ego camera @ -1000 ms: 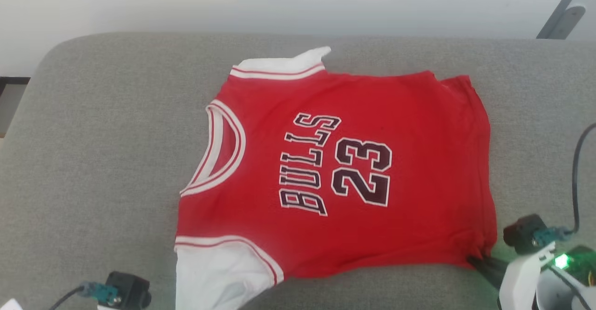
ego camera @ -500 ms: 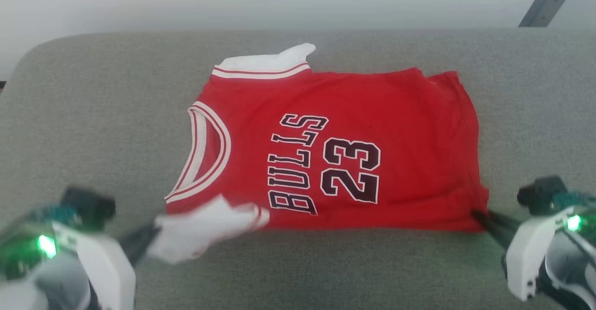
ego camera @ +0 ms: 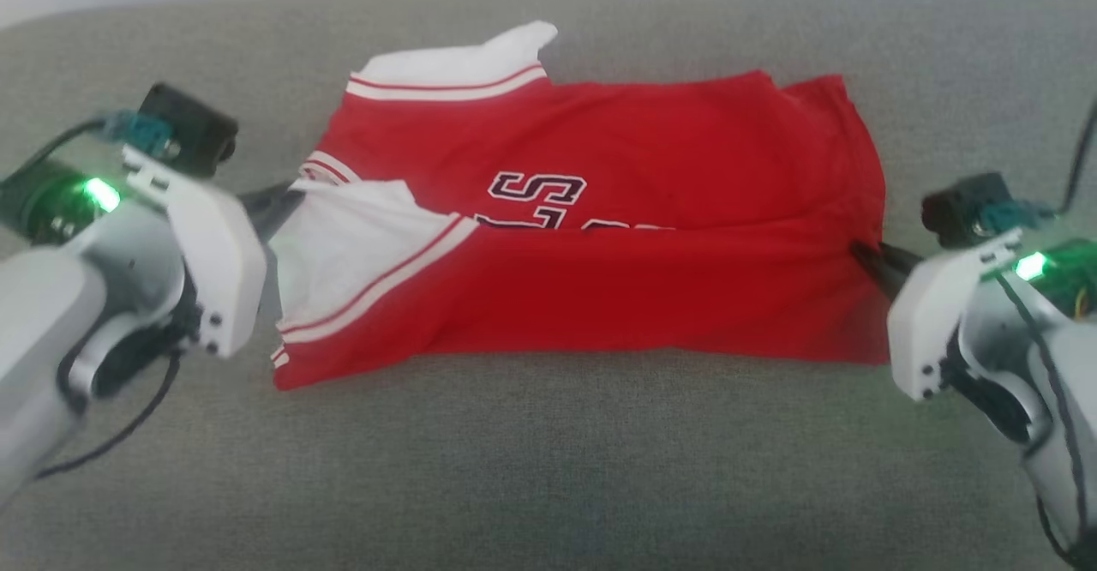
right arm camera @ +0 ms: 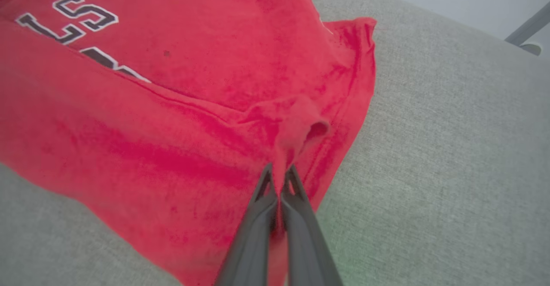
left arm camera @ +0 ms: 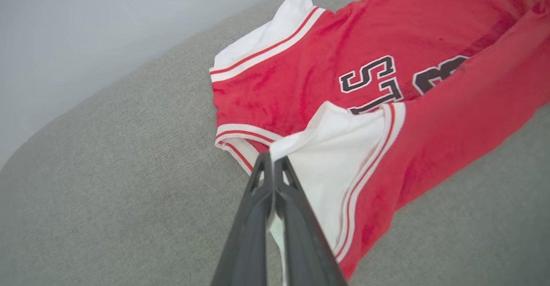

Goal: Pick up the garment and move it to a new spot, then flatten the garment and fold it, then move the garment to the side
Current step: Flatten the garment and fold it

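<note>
Left tool (ego camera: 276, 202) and right tool (ego camera: 861, 254) both clamped on the garment (ego camera: 643, 297), half-folded mid grey cushion (ego camera: 548, 468), pale wall (left arm camera: 86, 41) behind.

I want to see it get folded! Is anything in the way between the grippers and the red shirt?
Nothing visible stands in the way. The left gripper is shut on the white sleeve of the garment, and the right gripper is shut on its red hem corner. Nothing lies on the far half, where the lifted near edge would land.
</note>
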### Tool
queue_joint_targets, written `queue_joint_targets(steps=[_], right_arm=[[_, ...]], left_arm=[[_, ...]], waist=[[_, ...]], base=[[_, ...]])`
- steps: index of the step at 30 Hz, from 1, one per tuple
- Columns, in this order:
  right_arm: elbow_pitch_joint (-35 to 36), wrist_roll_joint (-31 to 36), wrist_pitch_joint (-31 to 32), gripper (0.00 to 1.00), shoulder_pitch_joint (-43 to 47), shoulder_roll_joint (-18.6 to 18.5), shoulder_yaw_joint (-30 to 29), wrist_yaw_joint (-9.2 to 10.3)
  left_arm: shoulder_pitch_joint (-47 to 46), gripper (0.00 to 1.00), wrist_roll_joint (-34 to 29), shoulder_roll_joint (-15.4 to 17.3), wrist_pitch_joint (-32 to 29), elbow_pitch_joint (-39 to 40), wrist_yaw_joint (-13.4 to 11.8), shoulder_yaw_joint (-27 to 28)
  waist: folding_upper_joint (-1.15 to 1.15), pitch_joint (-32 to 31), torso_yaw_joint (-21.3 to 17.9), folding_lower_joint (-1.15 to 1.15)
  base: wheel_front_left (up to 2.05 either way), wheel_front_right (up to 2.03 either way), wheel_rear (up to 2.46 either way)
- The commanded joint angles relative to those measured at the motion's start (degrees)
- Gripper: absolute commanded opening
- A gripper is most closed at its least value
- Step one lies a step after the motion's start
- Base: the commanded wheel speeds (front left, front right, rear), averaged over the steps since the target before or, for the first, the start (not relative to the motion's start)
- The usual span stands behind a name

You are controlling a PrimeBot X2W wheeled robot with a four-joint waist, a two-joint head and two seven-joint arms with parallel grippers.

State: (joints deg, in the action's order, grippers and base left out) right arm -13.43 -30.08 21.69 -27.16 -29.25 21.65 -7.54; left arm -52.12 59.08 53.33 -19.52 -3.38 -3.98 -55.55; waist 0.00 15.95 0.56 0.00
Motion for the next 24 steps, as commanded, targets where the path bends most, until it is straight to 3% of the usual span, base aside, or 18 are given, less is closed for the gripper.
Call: queue_joint_targets(steps=[1, 8, 15, 17, 18, 19, 20, 21, 22, 24], right_arm=[[-2.22, 0.48, 0.22, 0.0, -2.17, 0.95, 0.47, 0.1], [-11.14, 0.46, 1.4, 0.0, -8.04, 4.28, 3.62, 0.1], [-15.96, -1.29, 2.84, 0.0, -10.98, 5.66, 6.87, 0.1], [-16.96, -2.0, 3.32, 0.1, -11.69, 5.83, 7.64, 0.1], [-17.31, -2.25, 3.45, 0.23, -12.15, 5.91, 7.91, 0.1], [-17.66, -2.35, 3.57, 0.39, -12.51, 5.85, 8.18, 0.09], [-17.89, -2.61, 3.73, 0.69, -12.83, 5.75, 8.48, 0.1], [-17.97, -2.78, 3.56, 0.89, -13.1, 5.62, 8.64, 0.09], [-17.96, -2.84, 3.16, 1.0, -13.24, 5.32, 8.73, 0.1], [-17.73, -3.11, 2.55, 1.0, -13.31, 4.71, 8.77, 0.1]], left_arm=[[-1.91, 0.0, -0.81, -2.22, -0.76, -4.46, 2.04, -0.62], [-5.48, 0.0, 1.91, -10.77, -3.12, -21.16, 8.18, -2.36], [-6.21, 0.0, 3.79, -15.8, -5.42, -31.74, 10.5, -4.34], [-6.25, 0.0, 4.57, -16.94, -5.66, -34.13, 10.81, -4.45], [-6.35, 0.05, 5.06, -17.39, -5.38, -35.07, 10.94, -4.29], [-6.55, 0.24, 5.43, -17.74, -5.17, -36.04, 10.99, -4.16], [-6.84, 0.42, 5.72, -18.01, -5.0, -36.82, 11.07, -4.06], [-7.14, 0.71, 6.08, -18.22, -4.63, -37.46, 11.16, -3.85], [-7.48, 0.94, 6.24, -18.4, -4.29, -37.91, 11.21, -3.66], [-7.99, 1.0, 6.62, -18.57, -3.63, -38.4, 11.33, -3.46]], waist=[[0.0, 1.82, -0.53, 0.0], [0.0, 4.52, -1.22, 0.0], [0.0, 5.11, -1.52, 0.0], [0.0, 5.1, -1.57, 0.0], [0.0, 5.04, -1.6, 0.0], [0.0, 4.89, -1.61, 0.0], [0.0, 4.62, -1.58, 0.0], [0.0, 4.27, -1.51, 0.0], [0.0, 3.88, -1.43, 0.0], [0.0, 2.91, -1.26, 0.0]], base=[[0.0, 0.0, 0.0], [0.0, 0.0, 0.0], [0.0, 0.0, 0.0], [0.0, 0.0, 0.0], [0.0, 0.0, 0.0], [0.0, 0.0, 0.0], [0.0, 0.0, 0.0], [0.0, 0.0, 0.0], [0.0, 0.0, 0.0], [0.0, 0.0, 0.0]])
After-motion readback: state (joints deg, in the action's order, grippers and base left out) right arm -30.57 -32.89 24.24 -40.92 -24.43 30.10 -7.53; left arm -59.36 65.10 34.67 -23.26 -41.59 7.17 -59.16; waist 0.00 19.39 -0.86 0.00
